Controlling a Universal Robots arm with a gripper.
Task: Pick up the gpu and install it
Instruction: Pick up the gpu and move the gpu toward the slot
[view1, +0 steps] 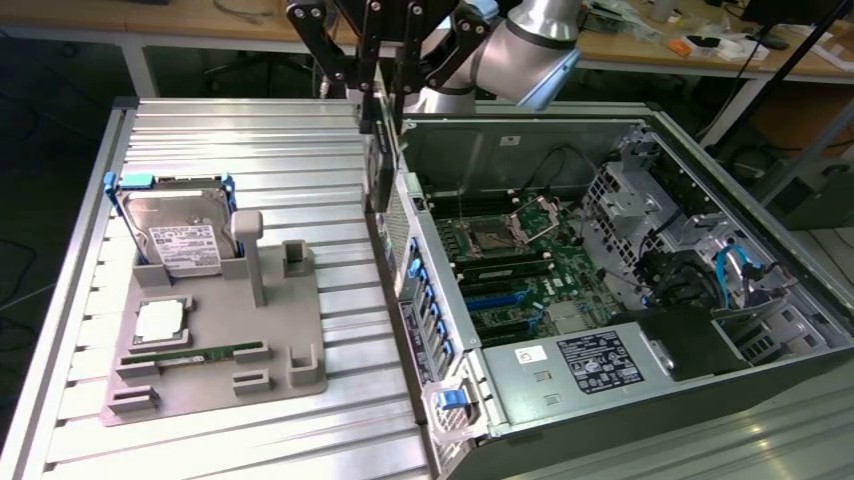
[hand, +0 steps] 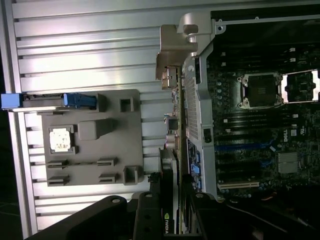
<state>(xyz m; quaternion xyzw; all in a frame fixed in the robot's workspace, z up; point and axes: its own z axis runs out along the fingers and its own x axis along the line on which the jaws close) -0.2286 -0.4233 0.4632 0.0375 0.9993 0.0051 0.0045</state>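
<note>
The gpu (view1: 379, 160) hangs edge-on, a dark flat card held upright over the near wall of the open computer case (view1: 747, 330). My gripper (view1: 383, 88) is shut on its upper edge, the black fingers closing in from both sides. In the wrist view the gpu (hand: 169, 185) appears as a thin dark edge with a small logo, between the gripper's (hand: 172, 207) black fingers. It sits above the case's rear panel (hand: 192, 110), beside the motherboard (hand: 260, 140). The card is clear of the blue expansion slots (view1: 501, 298).
A grey fixture plate (view1: 214, 340) lies on the ribbed aluminium table (view1: 240, 130), to the exterior view's left of the case. It carries a hard drive (view1: 180, 240) in blue clips, a CPU (view1: 160, 318) and a RAM stick (view1: 194, 353). Cables and drive cages crowd the case's far side.
</note>
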